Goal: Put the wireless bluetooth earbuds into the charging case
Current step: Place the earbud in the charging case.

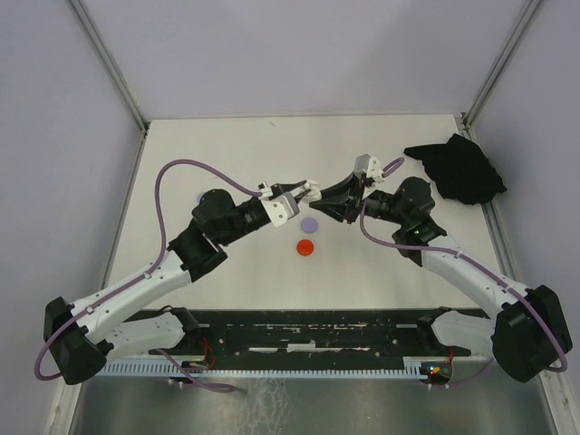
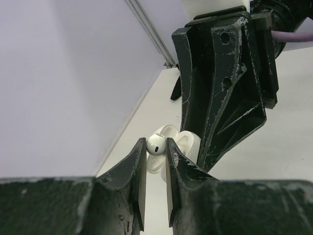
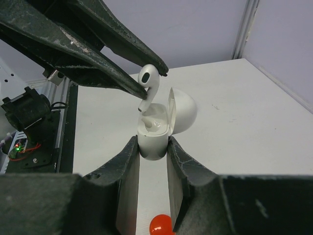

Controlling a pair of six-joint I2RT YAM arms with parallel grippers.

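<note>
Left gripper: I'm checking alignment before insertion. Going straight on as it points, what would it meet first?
Likely the open case in the right gripper; the left gripper's earbud hangs just above its socket. Depth is unclear.

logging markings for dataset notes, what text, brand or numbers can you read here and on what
No readable text in any view.
Earbud in the left claw: plain white, no print.
Charging case in the right claw: no logo showing.
Red disc, lilac disc: blank from above.
Small board with lit lights: any print too small to read.
</note>
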